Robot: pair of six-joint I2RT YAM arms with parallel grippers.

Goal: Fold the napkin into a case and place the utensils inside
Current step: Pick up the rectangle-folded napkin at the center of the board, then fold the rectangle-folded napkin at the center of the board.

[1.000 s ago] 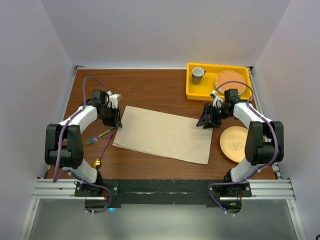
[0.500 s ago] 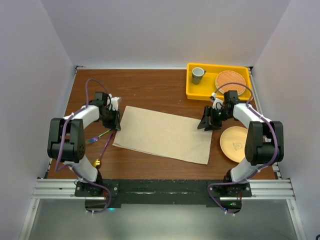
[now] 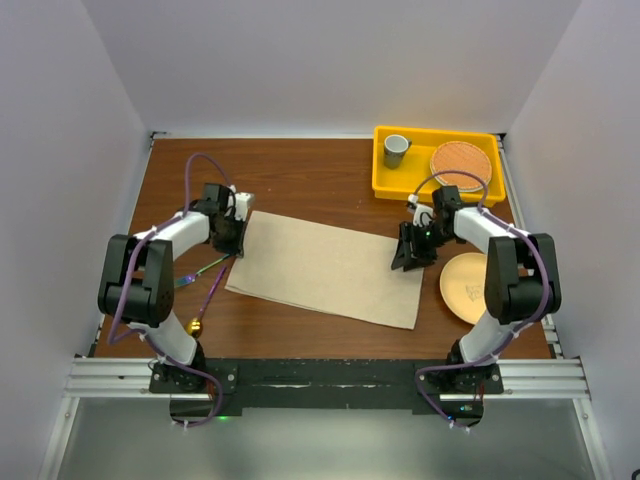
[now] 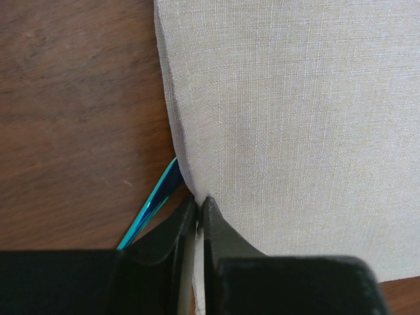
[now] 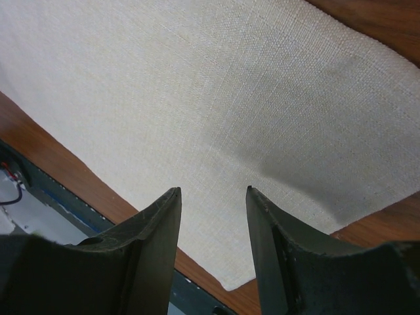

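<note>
Here left fingers (image 4: 223, 243) pinch the napkin (image 4: 295, 118) edge, half hiding the fork (image 4: 156, 200); right fingers (image 5: 154, 230) stand apart.

A robotics lab test cell: plain white panels (image 3: 330, 60) box in a wooden tabletop (image 3: 300, 170), with two robot arms (image 3: 175, 228) bolted to an aluminium rail (image 3: 110, 378) at its near edge.
</note>
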